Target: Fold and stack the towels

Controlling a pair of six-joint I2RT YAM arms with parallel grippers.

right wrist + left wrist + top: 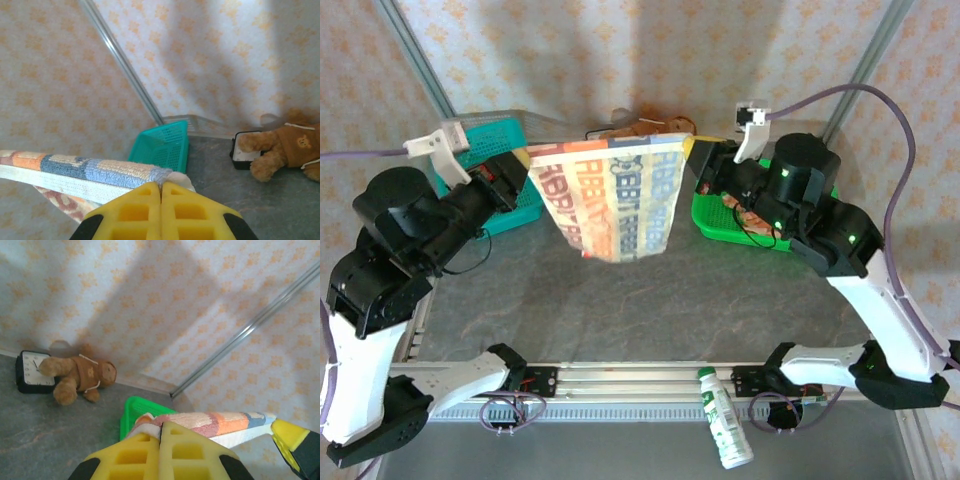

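Between your left pincer and right pincer (both pinching it) hangs the striped towel, partly screening the teddy bear behind.

Partly legible "BBIT" on towel

Three cameras: one high over the table, one on each wrist.
The top view looked down and forward from above and behind the arms, far enough to take in the table and the wall. The left wrist view sat close behind its own fingers, facing rightward and up toward the wall; the right wrist view sat as close behind its fingers, facing leftward. Both wrist views shared the towel, the bear and the clock. The left one caught the green basket, the right one the teal basket; the top view held both.
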